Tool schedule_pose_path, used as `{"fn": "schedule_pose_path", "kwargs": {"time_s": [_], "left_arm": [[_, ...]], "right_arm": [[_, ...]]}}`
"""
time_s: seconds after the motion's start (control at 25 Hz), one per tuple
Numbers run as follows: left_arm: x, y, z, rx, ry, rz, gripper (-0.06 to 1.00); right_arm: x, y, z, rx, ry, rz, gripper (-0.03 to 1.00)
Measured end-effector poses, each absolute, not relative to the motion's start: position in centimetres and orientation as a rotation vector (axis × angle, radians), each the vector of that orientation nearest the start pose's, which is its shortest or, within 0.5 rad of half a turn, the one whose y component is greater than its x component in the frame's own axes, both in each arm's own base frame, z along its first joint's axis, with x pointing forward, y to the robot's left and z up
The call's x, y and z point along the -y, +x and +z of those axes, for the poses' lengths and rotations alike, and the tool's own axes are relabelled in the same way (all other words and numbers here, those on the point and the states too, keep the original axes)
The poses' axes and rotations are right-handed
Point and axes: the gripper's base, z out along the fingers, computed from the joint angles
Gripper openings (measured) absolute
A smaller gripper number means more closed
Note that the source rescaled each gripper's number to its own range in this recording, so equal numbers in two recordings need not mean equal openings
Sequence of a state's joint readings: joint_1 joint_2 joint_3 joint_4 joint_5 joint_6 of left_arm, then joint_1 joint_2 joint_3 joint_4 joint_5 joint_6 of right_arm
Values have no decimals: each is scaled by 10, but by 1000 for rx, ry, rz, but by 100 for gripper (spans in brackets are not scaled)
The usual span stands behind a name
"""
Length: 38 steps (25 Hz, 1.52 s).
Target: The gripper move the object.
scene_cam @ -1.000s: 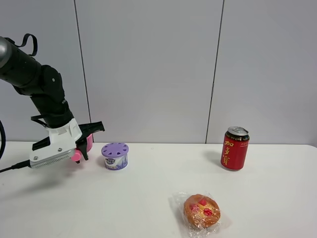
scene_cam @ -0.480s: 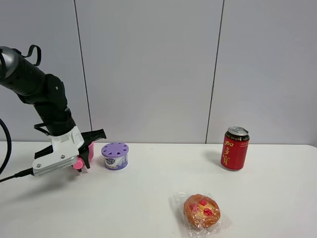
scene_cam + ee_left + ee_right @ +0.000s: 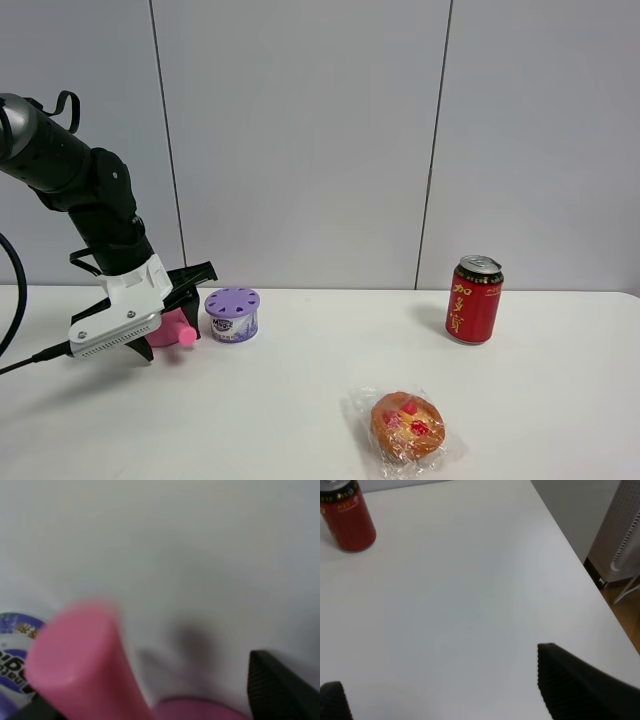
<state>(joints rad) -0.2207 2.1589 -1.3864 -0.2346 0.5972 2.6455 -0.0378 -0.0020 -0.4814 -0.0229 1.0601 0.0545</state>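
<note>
Exterior high view, left of frame: my left gripper (image 3: pixel 158 303) hangs low over the white table (image 3: pixel 300 370), its jaws apart on either side of the pink toy saucepan (image 3: pixel 165 327). The pan appears to rest on the table, just beside a purple-lidded container (image 3: pixel 232 313). I therefore judge the gripper open rather than clamping. Its low, slanted pose suits either setting the pan down or taking it up. A red can (image 3: pixel 474 298) stands right of centre and a wrapped pastry (image 3: pixel 407 424) lies lower centre, both well apart from the pan. Left wrist view gives a closer look at the pan's stick handle (image 3: pixel 80 665), blurred, rising between the dark fingertips. Right wrist view alone shows my right gripper (image 3: pixel 455 700), jaws wide and holding nothing, with the can at upper left of that frame.
</note>
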Motion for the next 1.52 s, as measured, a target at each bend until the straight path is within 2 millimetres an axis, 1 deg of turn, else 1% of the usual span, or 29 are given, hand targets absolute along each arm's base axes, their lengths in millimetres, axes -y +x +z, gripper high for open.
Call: {"fn": "schedule_pose_path", "kwargs": {"time_s": [0.08,0.16,0.28,0.4,0.48,0.56,0.6,0.68,0.76,0.8,0.84,0.88,0.92,1.0,1.04,1.08,1.16,1.24,1.32,1.4,1.52], "left_arm": [[104,410,111,752,-3287,-362,71],[104,408,119,747,-3292,-356,72],[104,402,142,768,-3299,-337,72],[104,392,168,915,-3285,-266,72],[104,385,188,1101,-3263,-236,72],[106,380,211,1345,-3230,-229,72],[106,378,226,1509,-3197,-245,72],[107,378,258,1907,-3096,-314,72],[106,377,294,2459,-2867,-362,72],[104,376,313,2763,-2698,-362,72],[103,374,328,3024,-2520,-327,72],[101,371,343,3319,-2260,-233,72],[99,366,358,3562,-1976,-116,72],[93,355,381,3835,-1504,56,72],[90,348,390,3902,-1311,101,72],[86,340,397,3935,-1161,132,72],[78,325,406,3935,-996,105,72],[69,307,416,3923,-905,63,72],[62,289,429,3927,-880,23,72],[55,270,442,3953,-838,19,72],[38,239,465,4045,-702,1,72]], "right_arm": [[2,-3,272,-2058,96,-17,100],[2,-3,272,-2058,96,-17,100],[2,-3,272,-2058,96,-17,100],[2,-3,272,-2058,96,-17,100],[2,-3,272,-2058,96,-17,100],[2,-3,272,-2058,96,-17,100],[2,-3,272,-2058,96,-17,100],[2,-3,272,-2058,96,-17,100],[2,-3,272,-2058,96,-17,100],[2,-3,272,-2058,96,-17,100],[2,-3,272,-2058,96,-17,100],[2,-3,272,-2058,96,-17,100],[2,-3,272,-2058,96,-17,100],[2,-3,272,-2058,96,-17,100],[2,-3,272,-2058,96,-17,100],[2,-3,272,-2058,96,-17,100],[2,-3,272,-2058,96,-17,100],[2,-3,272,-2058,96,-17,100],[2,-3,272,-2058,96,-17,100],[2,-3,272,-2058,96,-17,100],[2,-3,272,-2058,96,-17,100]]}}
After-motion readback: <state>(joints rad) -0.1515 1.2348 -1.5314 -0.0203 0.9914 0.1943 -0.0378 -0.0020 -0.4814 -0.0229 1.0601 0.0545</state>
